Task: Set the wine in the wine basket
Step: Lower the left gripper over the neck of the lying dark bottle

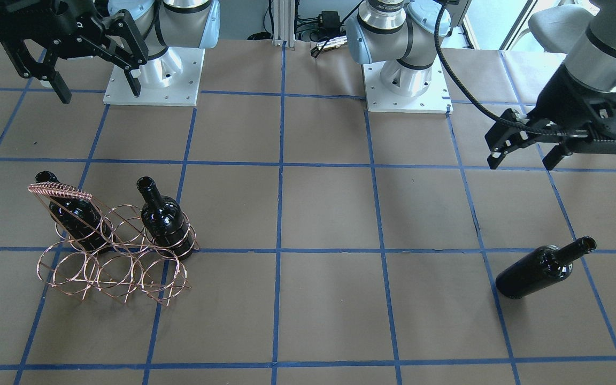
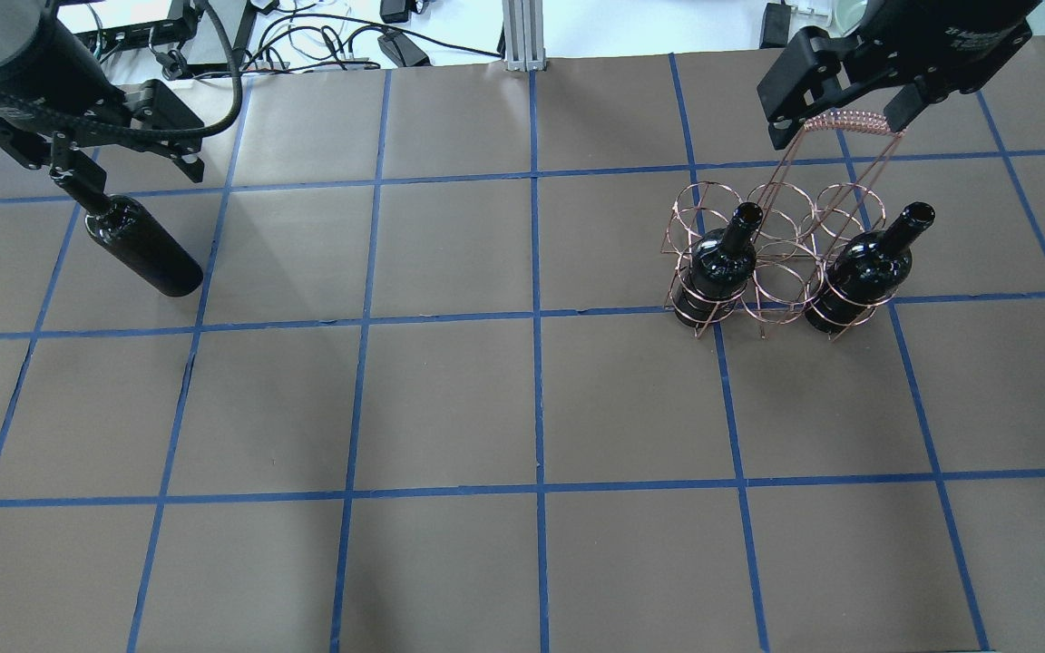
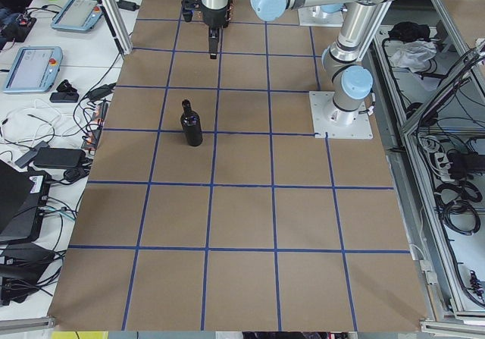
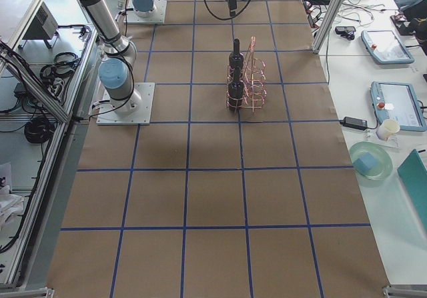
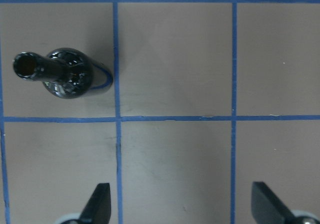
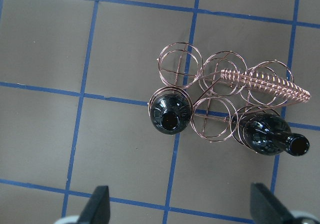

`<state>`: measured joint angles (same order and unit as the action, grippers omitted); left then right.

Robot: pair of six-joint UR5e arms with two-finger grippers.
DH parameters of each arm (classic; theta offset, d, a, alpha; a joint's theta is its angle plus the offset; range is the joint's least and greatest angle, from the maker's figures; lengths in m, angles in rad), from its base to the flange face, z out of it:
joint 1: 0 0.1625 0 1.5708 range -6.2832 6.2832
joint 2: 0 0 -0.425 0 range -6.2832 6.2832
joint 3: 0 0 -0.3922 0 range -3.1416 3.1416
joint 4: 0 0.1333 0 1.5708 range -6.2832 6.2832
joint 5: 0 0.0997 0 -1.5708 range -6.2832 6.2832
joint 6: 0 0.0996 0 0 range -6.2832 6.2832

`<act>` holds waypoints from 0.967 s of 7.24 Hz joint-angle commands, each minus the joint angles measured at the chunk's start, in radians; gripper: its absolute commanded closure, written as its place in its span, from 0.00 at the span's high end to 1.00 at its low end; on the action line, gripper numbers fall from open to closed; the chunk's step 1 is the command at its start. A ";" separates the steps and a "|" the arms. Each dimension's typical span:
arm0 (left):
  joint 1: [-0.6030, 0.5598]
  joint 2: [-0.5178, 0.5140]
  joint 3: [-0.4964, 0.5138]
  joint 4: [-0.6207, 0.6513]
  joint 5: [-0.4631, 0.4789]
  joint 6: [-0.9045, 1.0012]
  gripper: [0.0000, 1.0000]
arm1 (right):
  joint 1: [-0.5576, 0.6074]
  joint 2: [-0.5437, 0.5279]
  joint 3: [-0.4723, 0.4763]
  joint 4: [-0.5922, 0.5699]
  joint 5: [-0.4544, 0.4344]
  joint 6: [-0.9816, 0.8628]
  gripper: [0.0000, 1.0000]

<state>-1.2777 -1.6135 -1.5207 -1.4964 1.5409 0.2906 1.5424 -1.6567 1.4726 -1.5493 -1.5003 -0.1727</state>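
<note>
One bottle (image 1: 546, 267) is not in the basket (image 1: 115, 256) yet. It stands up by itself on the table (image 1: 329, 214), far over on the robot's left side.

A few things could go wrong. The glass is dark, shiny and smooth, so it might slip out of a weak hold. If the left claw (image 1: 522, 160) comes down a bit to one side, a finger could bump the thin neck and knock the bottle over, and then it would roll. The basket is thin wire and looks light. A bottle coming down on a ring's edge could push or tip it, along with the two other bottles (image 1: 163, 219) in its end rings. The basket is also well apart from the lone bottle, so it would be a long carry.

The left claw is wide open and holds nothing. It hangs above the table, and its own camera shows the bottle off to one side, not between the fingers. The right claw (image 6: 180, 201) is wide open too, above the basket.
</note>
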 commanded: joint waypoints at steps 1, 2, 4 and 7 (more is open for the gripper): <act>0.098 -0.067 0.005 0.072 0.010 0.183 1.00 | 0.001 0.000 0.000 0.000 0.000 -0.001 1.00; 0.110 -0.103 0.017 0.131 0.002 0.185 1.00 | -0.001 0.000 0.001 0.000 0.000 -0.001 1.00; 0.112 -0.196 0.097 0.148 -0.002 0.193 1.00 | -0.001 0.000 0.000 0.002 0.000 -0.001 1.00; 0.142 -0.287 0.111 0.225 -0.004 0.246 1.00 | -0.001 0.000 0.002 0.002 0.000 -0.001 1.00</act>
<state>-1.1513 -1.8653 -1.4126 -1.3023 1.5390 0.5169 1.5427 -1.6567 1.4739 -1.5479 -1.5002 -0.1733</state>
